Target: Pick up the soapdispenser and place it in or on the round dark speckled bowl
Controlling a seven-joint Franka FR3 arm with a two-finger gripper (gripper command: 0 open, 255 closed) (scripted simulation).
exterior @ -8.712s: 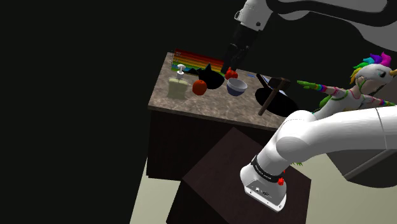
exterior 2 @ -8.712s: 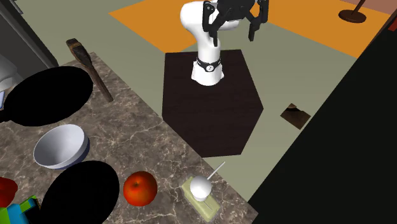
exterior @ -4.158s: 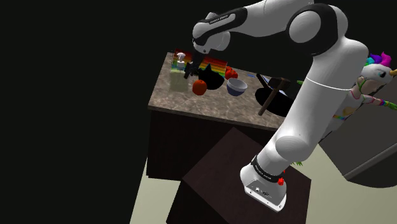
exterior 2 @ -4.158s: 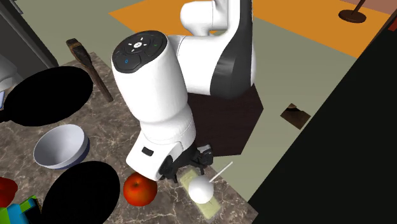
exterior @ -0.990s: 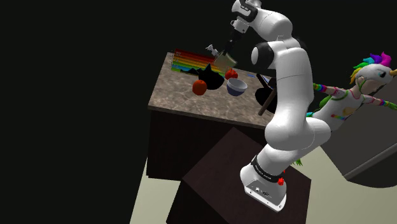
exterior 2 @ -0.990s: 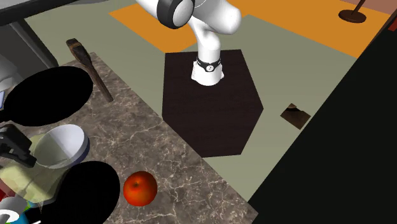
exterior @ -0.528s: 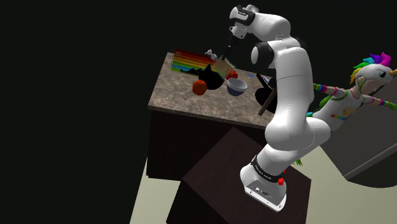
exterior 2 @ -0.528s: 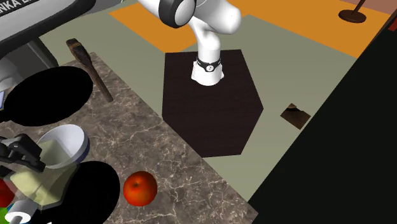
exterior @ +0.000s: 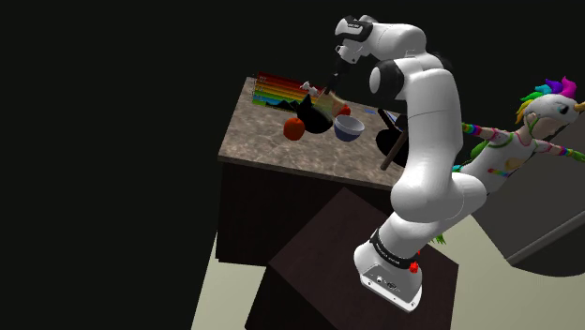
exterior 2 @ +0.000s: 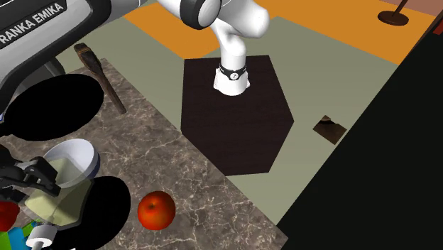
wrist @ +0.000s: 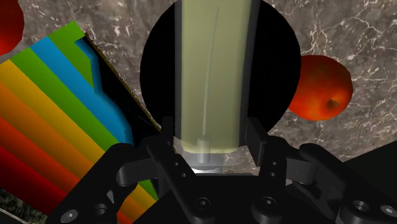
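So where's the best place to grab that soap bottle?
Probably as the gripper has it now: clamped across the two straight, parallel sides of the soap bottle, with the hand coming in across its length. Flat faces give firm contact.

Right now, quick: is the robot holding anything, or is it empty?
End effector: shut on the pale yellow-green soap dispenser, holding it over the round black bowl.

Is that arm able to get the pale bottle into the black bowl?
Probably yes: the gripper holds the soap dispenser right above the black bowl, nothing lies between them, and the apple sits beside the bowl.
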